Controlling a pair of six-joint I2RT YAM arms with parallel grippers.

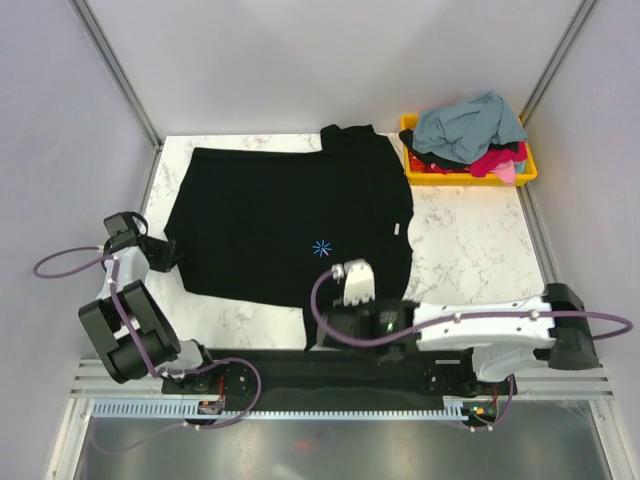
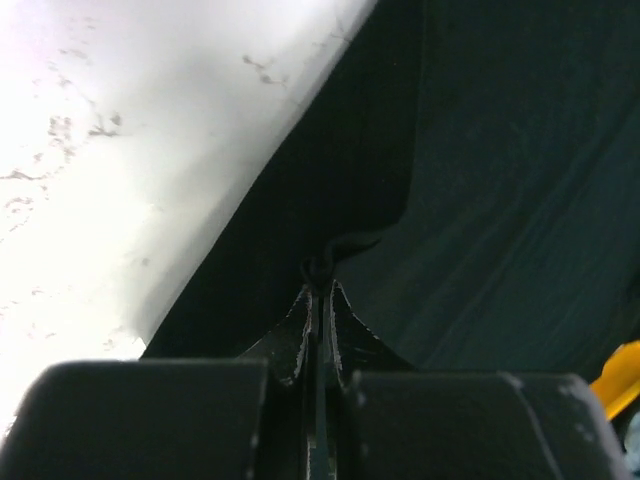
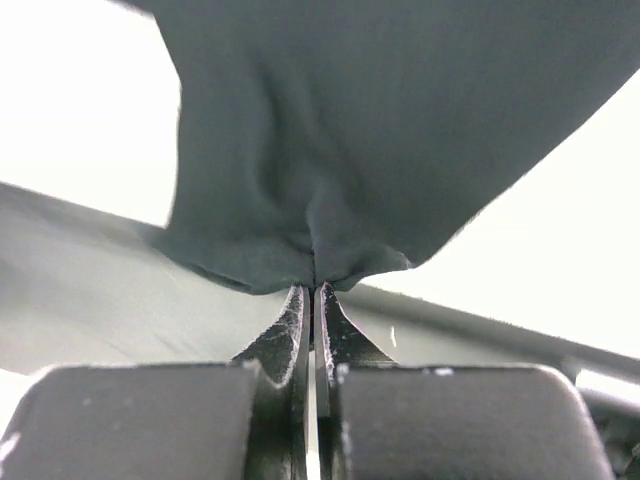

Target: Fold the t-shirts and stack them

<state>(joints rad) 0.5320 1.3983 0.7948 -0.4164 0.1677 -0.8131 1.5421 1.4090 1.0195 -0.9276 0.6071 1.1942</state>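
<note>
The black t-shirt (image 1: 270, 220) lies spread flat on the marble table (image 1: 470, 250); the left gripper (image 2: 318, 288) pinches its left edge and the right gripper (image 3: 312, 285) its near corner, both clamped on cloth, probably to lift a fold

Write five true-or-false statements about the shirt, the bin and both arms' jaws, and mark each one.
1. The black t-shirt lies spread on the table. True.
2. The left jaws stand open above the cloth. False: they are shut on the black t-shirt's edge.
3. The right jaws are shut on the black t-shirt. True.
4. The yellow bin is empty. False: it holds a heap of shirts, a grey-blue shirt on top.
5. The starburst mark is red. False: it is light blue.
</note>
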